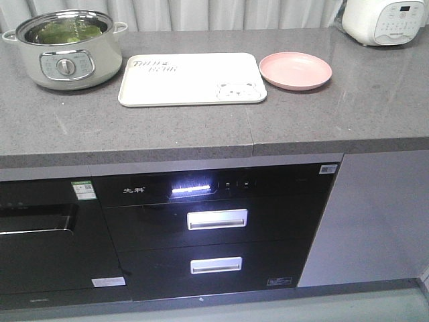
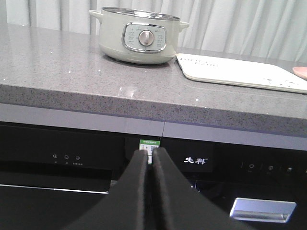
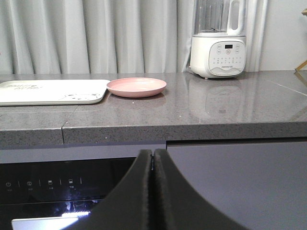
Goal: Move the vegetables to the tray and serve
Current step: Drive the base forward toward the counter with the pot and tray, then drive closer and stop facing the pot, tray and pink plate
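Note:
Green vegetables (image 1: 64, 31) lie inside a pale electric pot (image 1: 65, 67) at the counter's back left; the same pot (image 2: 139, 36) stands ahead in the left wrist view. The cream tray (image 1: 191, 79) with grey lettering and a bear face lies flat mid-counter, with nothing on it, and shows as tray (image 2: 240, 73) and tray (image 3: 50, 91) in the wrist views. My left gripper (image 2: 149, 152) is shut with nothing in it, in front of the counter edge, above counter height. My right gripper (image 3: 153, 153) is likewise shut, above counter height. Neither arm shows in the front view.
A round pink plate (image 1: 295, 70) sits just right of the tray. A white blender-type appliance (image 3: 218, 55) stands at the back right of the grey stone counter (image 1: 201, 131). Black built-in appliances with drawer handles (image 1: 216, 219) fill the cabinet front below.

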Robot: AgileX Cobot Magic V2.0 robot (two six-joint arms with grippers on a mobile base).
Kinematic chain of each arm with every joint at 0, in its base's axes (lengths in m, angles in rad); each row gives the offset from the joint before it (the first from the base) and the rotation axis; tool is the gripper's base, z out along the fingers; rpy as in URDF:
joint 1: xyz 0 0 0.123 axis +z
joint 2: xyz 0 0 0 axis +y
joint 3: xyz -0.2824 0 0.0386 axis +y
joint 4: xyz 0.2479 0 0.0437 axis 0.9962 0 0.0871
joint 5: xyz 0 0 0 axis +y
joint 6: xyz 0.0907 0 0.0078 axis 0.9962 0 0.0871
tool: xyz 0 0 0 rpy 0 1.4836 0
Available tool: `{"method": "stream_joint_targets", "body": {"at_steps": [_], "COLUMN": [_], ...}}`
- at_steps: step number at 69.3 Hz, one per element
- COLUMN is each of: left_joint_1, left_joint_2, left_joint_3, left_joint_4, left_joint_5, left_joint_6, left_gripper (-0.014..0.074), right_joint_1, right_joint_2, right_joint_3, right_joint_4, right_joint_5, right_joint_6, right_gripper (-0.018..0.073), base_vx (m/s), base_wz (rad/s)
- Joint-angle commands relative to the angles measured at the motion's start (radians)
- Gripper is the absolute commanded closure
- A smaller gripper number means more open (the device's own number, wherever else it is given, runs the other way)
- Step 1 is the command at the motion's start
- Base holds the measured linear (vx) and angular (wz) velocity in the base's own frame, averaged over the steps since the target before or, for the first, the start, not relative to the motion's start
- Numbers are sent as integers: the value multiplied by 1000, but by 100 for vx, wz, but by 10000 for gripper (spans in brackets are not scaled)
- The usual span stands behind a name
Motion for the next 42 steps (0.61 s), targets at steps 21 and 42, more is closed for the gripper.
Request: {"method": "stream_joint_targets", "body": {"at_steps": [21,42], "left_joint_1": [-1,-1], "left_joint_2": [-15,-15], "left_joint_3": [25,25], "left_joint_4": [-8,-8], "left_joint_5": [-66,-66], "left_joint_6": [-9,-9], "left_gripper": [602,602], "right_joint_1": [-5,-5], "right_joint_2": [-7,-7], "right_joint_3": [16,16], "right_joint_4": [-12,-12], "right_joint_5": [-71,-71], "right_joint_6": [-5,-5], "right_gripper": [561,561], "base_vx": [12,12], "base_wz": [4,4]}}
